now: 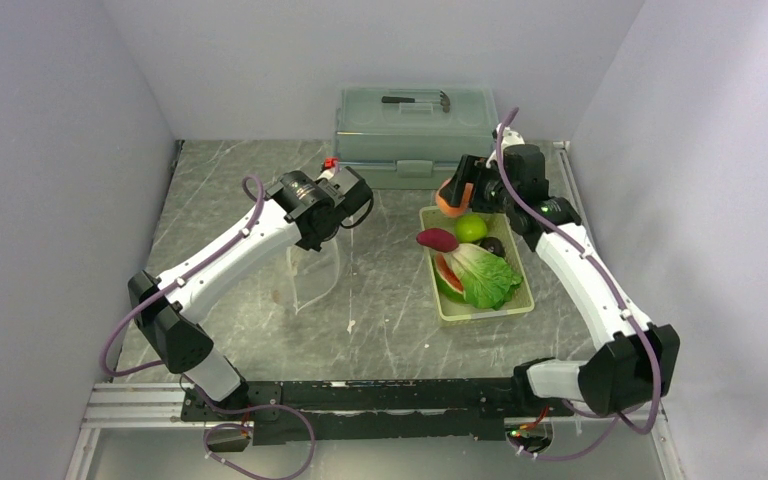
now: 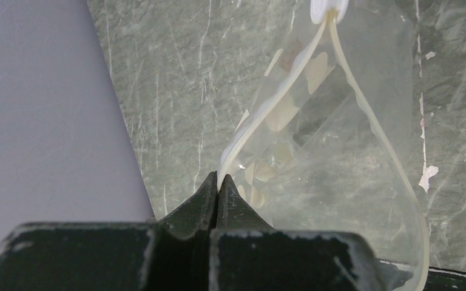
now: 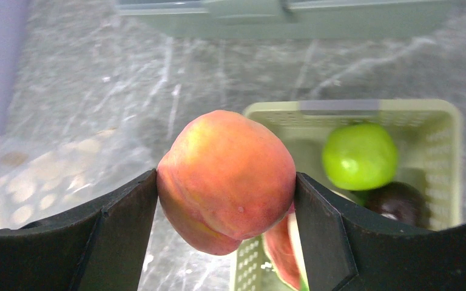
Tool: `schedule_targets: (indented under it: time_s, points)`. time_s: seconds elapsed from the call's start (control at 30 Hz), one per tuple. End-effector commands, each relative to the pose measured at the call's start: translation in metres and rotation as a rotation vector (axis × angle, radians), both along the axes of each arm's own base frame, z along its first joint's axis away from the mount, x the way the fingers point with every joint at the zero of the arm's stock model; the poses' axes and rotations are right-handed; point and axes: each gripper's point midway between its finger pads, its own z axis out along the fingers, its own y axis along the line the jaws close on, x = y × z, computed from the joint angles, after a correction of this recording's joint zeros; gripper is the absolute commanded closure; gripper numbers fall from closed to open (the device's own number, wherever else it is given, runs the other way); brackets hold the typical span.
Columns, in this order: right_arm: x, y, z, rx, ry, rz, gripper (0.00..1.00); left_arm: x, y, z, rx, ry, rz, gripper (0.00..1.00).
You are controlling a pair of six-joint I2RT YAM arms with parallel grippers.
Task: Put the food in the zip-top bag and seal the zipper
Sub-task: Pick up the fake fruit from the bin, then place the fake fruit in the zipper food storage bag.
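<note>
My left gripper [image 2: 218, 177] is shut on the mouth edge of the clear polka-dot zip-top bag [image 2: 334, 157] and holds it up with its mouth spread; the bag [image 1: 315, 272] hangs below that gripper [image 1: 325, 235] left of centre. The zipper [image 2: 373, 130] curves round the open mouth. My right gripper [image 3: 226, 182] is shut on the orange-red round fruit [image 3: 227, 179] and holds it above the tray's far left corner [image 1: 452, 197]. In the tray lie the lettuce [image 1: 488, 275], watermelon slice [image 1: 448, 275], purple root [image 1: 437, 239], green fruit [image 1: 471, 228] and dark piece [image 1: 494, 246].
The pale yellow-green perforated tray [image 1: 480, 312] sits right of centre. A lidded grey-green box [image 1: 415, 125] stands against the back wall. Walls close in the left, right and back sides.
</note>
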Motion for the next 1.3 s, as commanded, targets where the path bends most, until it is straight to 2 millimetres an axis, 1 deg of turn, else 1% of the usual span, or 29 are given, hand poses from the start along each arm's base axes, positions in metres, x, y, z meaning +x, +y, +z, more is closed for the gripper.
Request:
schedule_targets:
  time_s: [0.0,0.17,0.27,0.37,0.57,0.7,0.83,0.97,1.07,1.27]
  points:
    - [-0.021,0.043,0.041,0.121,-0.122,0.177,0.58,0.003,-0.01,0.011,-0.06,-0.025,0.006,1.0]
    - [-0.052,0.081,0.055,0.165,-0.172,0.312,0.58,0.003,-0.012,0.013,-0.066,-0.023,0.014,1.0]
    - [-0.071,0.098,0.067,0.226,-0.209,0.381,0.58,0.004,-0.015,0.015,-0.082,-0.023,0.014,1.0]
    - [-0.09,0.114,0.074,0.278,-0.23,0.465,0.58,0.004,-0.019,0.016,-0.102,-0.018,0.01,1.0]
    - [-0.118,0.134,0.08,0.314,-0.259,0.577,0.58,0.006,-0.028,0.017,-0.144,-0.01,0.004,1.0]
    - [-0.135,0.147,0.09,0.348,-0.285,0.644,0.58,0.007,-0.035,0.018,-0.171,-0.003,-0.01,1.0]
    - [-0.147,0.157,0.103,0.381,-0.321,0.691,0.58,0.008,-0.042,0.021,-0.208,0.004,-0.018,1.0]
    - [-0.152,0.164,0.104,0.392,-0.318,0.717,0.58,0.006,-0.05,0.023,-0.261,0.021,-0.028,1.0]
    - [-0.156,0.17,0.11,0.404,-0.345,0.736,0.58,0.003,-0.056,0.026,-0.304,0.037,-0.034,1.0]
    - [-0.163,0.179,0.116,0.403,-0.369,0.773,0.58,0.0,-0.064,0.031,-0.384,0.058,-0.04,1.0]
